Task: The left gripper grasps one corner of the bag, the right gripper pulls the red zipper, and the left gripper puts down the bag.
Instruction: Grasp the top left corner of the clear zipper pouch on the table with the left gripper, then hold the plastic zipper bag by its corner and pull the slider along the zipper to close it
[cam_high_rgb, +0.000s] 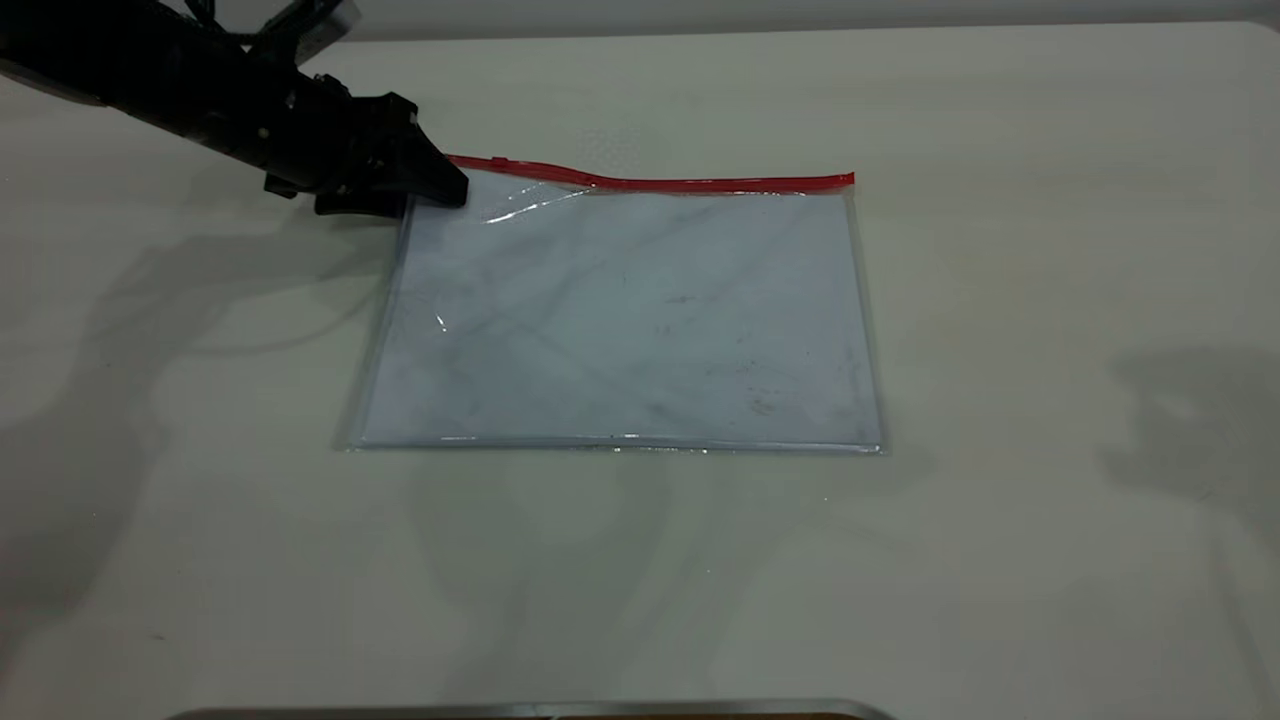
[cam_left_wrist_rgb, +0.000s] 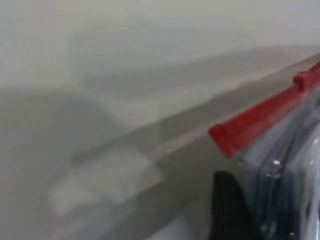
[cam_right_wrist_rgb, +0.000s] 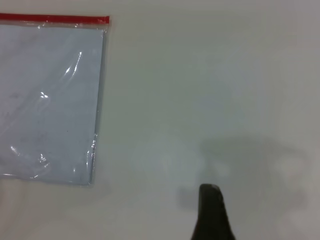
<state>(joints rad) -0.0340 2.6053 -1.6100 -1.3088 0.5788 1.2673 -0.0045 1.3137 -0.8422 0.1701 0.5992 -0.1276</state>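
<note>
— While the table (cam_high_rgb: 1050, 300) carries it flat, where do we place the bag (cam_high_rgb: 620, 320)?

— We take the bag as our landmark. It lies flat except at one end of its red edge, and the red zipper (cam_high_rgb: 700, 183) runs along its far long side, so the long axis goes straight from the left arm's side to the right arm's side.

— And our pincers?

— The left pincer (cam_high_rgb: 435, 185) sits on the corner of the bag (cam_high_rgb: 455, 172) at the left end of the zipper, still mostly open but closing on it; the film there is rucked and raised a little. The slider tab (cam_high_rgb: 505, 161) sits just beside that corner.

— The right one?

— The right pincer (cam_right_wrist_rgb: 212, 212) hangs well clear of the bag's opposite short side, only one fingertip showing, so we cannot tell its state. We judge it must cross the whole bag to reach the tab, then pull along the zipper away from the left pincer.
</note>
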